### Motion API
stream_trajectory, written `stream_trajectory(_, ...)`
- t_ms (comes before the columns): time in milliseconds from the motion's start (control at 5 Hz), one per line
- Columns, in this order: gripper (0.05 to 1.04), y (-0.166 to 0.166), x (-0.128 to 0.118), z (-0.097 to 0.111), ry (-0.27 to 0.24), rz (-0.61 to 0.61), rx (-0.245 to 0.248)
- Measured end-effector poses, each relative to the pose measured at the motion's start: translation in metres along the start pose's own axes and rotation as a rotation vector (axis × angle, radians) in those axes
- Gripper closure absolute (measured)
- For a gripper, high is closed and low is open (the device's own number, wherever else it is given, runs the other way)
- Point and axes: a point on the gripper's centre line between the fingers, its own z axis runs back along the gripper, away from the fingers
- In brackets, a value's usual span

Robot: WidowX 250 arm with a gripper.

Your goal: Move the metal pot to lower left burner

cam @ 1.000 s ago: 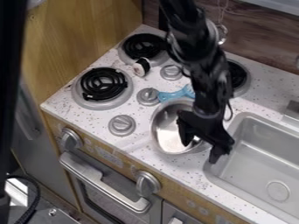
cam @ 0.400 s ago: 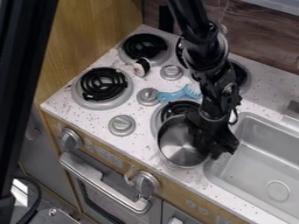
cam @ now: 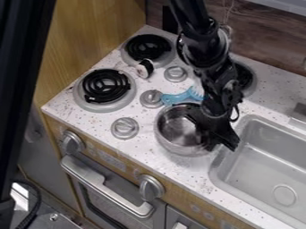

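Observation:
The gripper is at the right side of the metal pot, shut on its rim and hiding part of the wall. The pot is silver and round, with its opening facing up. It covers the lower right burner, so whether its base touches the burner cannot be told. Uncovered, with a black coil and a silver drip pan, the lower left burner lies at the stove's front left, to the left of the pot.
A light blue brush-like toy lies just behind the pot. A small sushi-like piece sits by the upper left burner. Knobs stand up between the burners. The sink is at the right.
The pot first shifted toward the counter's front edge with the gripper, exposing the burner's coil, then came back over that burner. The gripper has closed up on its rim.

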Motion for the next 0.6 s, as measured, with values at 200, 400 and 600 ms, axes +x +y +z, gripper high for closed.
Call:
stream_trajectory(200, 1.0, 0.025, 0.014, 0.017, -0.031, 0.087, -0.003)
stream_trajectory(400, 1.013, 0.07, 0.054, 0.043, -0.072, 0.284, 0.027)
stream_trajectory(600, 1.013, 0.13, 0.076, 0.035, -0.021, 0.525, 0.083)
